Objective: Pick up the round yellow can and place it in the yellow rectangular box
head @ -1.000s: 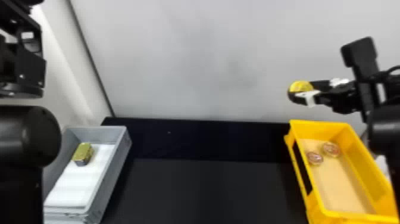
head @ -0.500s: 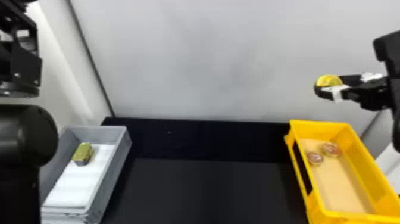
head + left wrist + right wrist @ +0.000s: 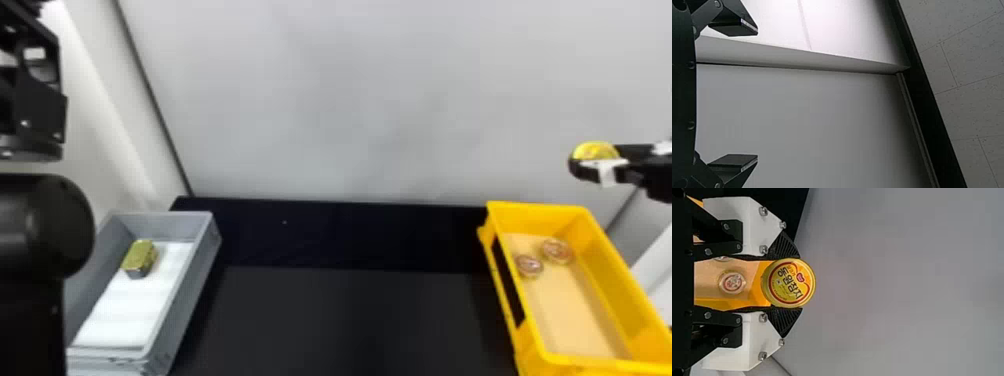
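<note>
Round yellow can (image 3: 596,150): moving with the right gripper (image 3: 595,161) toward the robot's right since the earlier frames, passing from above the left corner of the yellow rectangular box's far end to above its right corner in the head view, and dipping slightly over the latest step.
Left arm (image 3: 42,227): shifting slightly toward the robot's left in the head view since the earlier frames.
Right gripper's hold: clenching the can; in the right wrist view its ribbed black fingertips (image 3: 783,246) are pressing on opposite sides of the can, and the yellow lid with its red ring is facing the camera.
Left gripper (image 3: 757,94): holding its fingers wide apart, with nothing sitting between them.
Yellow rectangular box (image 3: 607,280): standing at the robot's right on the black table (image 3: 350,320), its far end reaching toward the pale wall (image 3: 350,100); the can is staying outside it, held up in the air.
Two round tins (image 3: 557,251): lying inside the yellow box near its far end, close together, one nearer the left wall.
Grey box (image 3: 187,300): standing at the robot's left, its floor showing a white lining (image 3: 135,305).
Gold rectangular can (image 3: 140,257): resting in the grey box near its far end, partly on the lining.
Left wrist view: facing pale panels (image 3: 797,125), a dark strip (image 3: 926,86) and speckled tiles (image 3: 973,78).
</note>
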Tool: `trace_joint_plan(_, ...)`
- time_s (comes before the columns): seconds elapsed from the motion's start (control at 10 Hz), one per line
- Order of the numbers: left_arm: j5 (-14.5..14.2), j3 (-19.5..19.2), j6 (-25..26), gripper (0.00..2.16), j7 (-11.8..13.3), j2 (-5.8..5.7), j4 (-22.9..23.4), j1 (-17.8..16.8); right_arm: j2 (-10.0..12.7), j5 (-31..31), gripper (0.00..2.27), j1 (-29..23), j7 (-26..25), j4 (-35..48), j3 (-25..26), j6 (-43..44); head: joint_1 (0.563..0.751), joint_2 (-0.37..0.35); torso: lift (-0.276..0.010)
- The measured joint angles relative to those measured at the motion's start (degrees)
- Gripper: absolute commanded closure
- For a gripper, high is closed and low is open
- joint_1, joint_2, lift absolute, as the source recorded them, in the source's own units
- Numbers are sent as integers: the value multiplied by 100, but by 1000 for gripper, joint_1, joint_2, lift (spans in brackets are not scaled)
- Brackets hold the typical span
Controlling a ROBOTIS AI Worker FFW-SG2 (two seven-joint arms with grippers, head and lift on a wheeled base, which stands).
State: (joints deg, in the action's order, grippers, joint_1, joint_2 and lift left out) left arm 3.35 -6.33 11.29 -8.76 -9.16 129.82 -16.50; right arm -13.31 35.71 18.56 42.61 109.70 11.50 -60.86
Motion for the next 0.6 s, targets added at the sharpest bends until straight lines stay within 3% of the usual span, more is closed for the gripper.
trace_joint_plan(0.6, 9, -17, 40, 140, 15, -42, 33, -22, -16, -312, 727, -209, -196, -806, 658, 333, 663, 54, -2)
